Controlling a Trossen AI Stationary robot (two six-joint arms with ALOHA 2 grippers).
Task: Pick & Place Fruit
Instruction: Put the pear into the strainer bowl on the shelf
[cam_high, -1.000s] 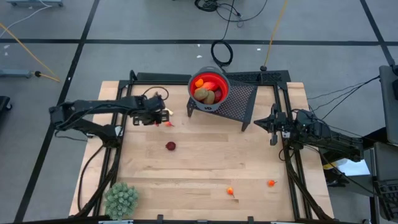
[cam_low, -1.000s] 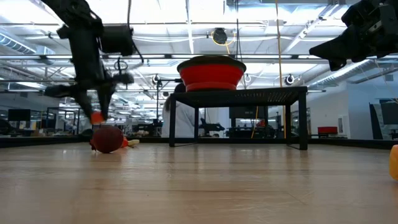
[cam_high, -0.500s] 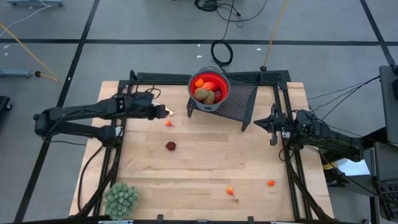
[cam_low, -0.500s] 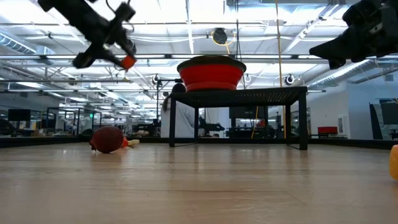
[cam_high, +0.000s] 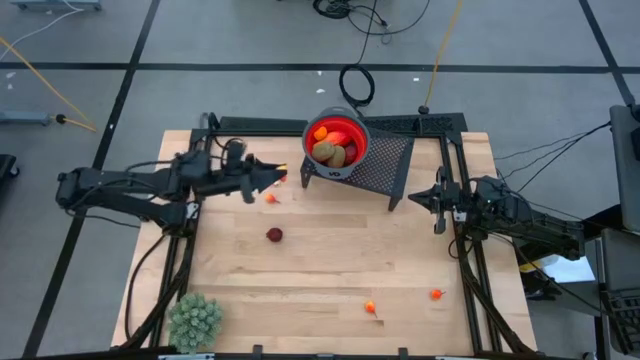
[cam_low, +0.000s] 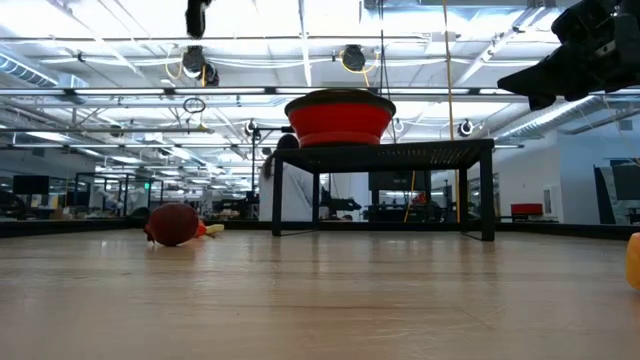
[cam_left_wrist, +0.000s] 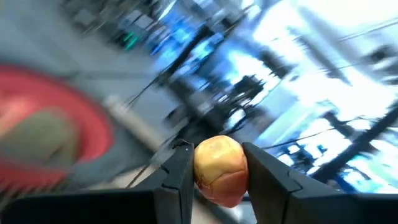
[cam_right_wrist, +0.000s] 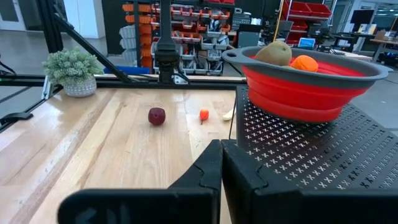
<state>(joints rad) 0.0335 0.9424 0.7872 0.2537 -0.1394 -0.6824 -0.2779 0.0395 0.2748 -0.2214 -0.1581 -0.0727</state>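
Just beside the red bowl (cam_high: 338, 140), the left gripper (cam_high: 277, 173) has swung up from the surface, clamped on a small yellow-orange fruit (cam_left_wrist: 219, 169); release likely comes next. The right gripper (cam_high: 437, 208) waits closed.

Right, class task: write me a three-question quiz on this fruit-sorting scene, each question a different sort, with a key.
1. True or false: the left gripper holds a yellow-red toy fruit between its jaws.
2. Multiple choice: the red bowl sits on A) the bare wooden table, B) a black mesh stand, C) the floor.
3. Fill in: the right gripper has its jaws ____.

Key: 1 true; 2 B; 3 shut.
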